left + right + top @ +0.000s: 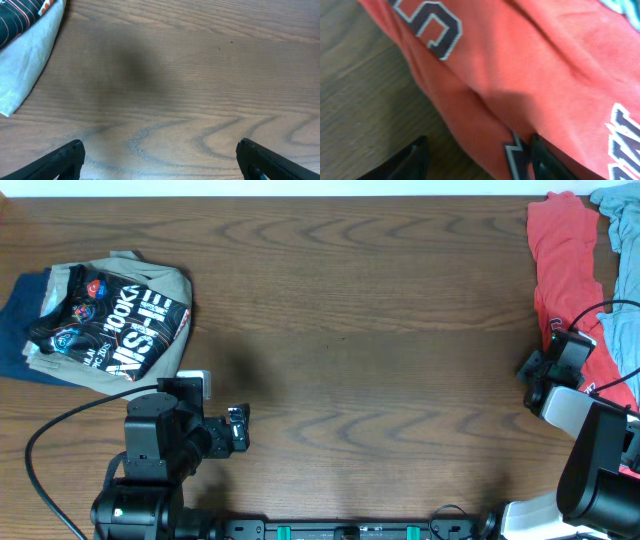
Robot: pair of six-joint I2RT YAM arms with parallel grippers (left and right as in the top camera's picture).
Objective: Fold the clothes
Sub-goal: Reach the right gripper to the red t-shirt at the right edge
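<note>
red-orange t-shirt (562, 260) lies unfolded in a long crumpled heap at the far right corner of the table (380, 300), trailing from the table's far edge down along its right side. from the right wrist we see it up close (520, 65), creased, with its left edge lying on the wood.

we see the table as dark wood grain filling the overhead view. the right arm (600, 460) rises from the table's near right corner and reaches toward the far edge, its wrist tipped down over the lower left edge of the heap. the left arm (155, 445) stands at the table's near left side, its forearm turned toward the table's middle and held high over bare wood.

at the table's left side a black shirt (115, 320) with white print lies on top of a tan garment (150, 370), and a navy garment (20, 330) shows beneath them at the table's left edge. a pale blue garment (622, 330) lies along the table's right edge, touching the red-orange t-shirt.

the right gripper (537, 375) has its jaws parted: one finger (417, 157) is over the table's wood, the other (547, 160) over the cloth, with the shirt's edge between them and no pinch that we can see. the left gripper (238, 430) is spread wide, its fingers (60, 160) at the two lower corners of its view with only wood between them.

navy lettering (432, 30) with a white outline shows on the shirt.
</note>
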